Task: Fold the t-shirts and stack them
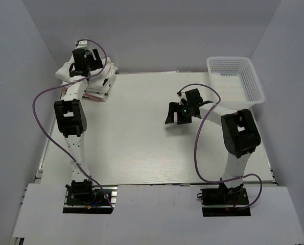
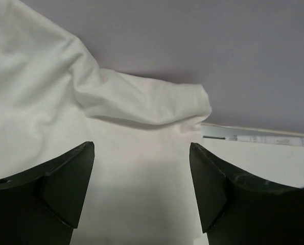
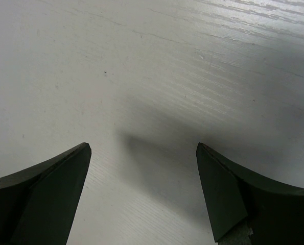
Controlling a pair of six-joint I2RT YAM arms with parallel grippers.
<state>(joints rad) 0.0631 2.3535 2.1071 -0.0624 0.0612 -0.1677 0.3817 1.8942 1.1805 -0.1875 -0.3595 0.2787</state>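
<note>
A stack of folded whitish t-shirts [image 1: 98,81] lies at the far left corner of the table. My left gripper [image 1: 83,57] hovers right over the stack, open and empty. In the left wrist view the top white shirt [image 2: 65,102] fills the space under and between the spread fingers [image 2: 65,184], with a folded edge bulging toward the wall. My right gripper [image 1: 178,113] is open and empty above bare tabletop, right of centre. The right wrist view shows only white table [image 3: 141,76] between its fingers [image 3: 228,189]. The green-sleeved printed shirt is not in view.
A white plastic mesh basket [image 1: 243,81] stands at the far right corner, with nothing visible in it. Grey walls close in the table on the left, back and right. A purple cable loops from each arm.
</note>
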